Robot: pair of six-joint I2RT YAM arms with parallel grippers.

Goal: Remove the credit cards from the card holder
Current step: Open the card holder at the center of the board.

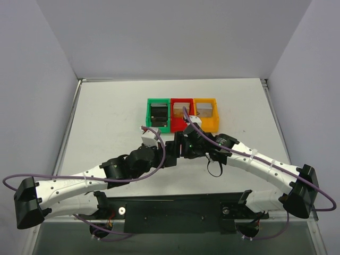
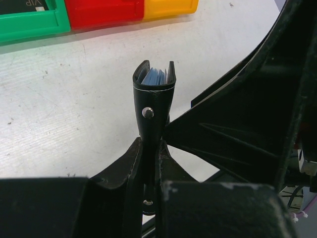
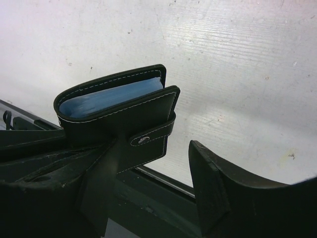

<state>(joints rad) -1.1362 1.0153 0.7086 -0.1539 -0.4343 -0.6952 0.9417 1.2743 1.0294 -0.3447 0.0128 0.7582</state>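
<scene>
the job looks barely begun: the left fingers (image 2: 126, 166) are clamped on the card holder (image 2: 151, 106), held upright over the desk (image 2: 59, 114), its snap tab (image 3: 148, 139) fastened and the credit cards (image 2: 154, 77) all inside, while the right fingers (image 3: 210, 188) wait apart beside it.

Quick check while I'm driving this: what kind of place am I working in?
Likely a robot lab bench or test cell, not a home: a bare white table boxed in by plain walls, with a green bin, red bin and yellow bin lined up side by side.
</scene>
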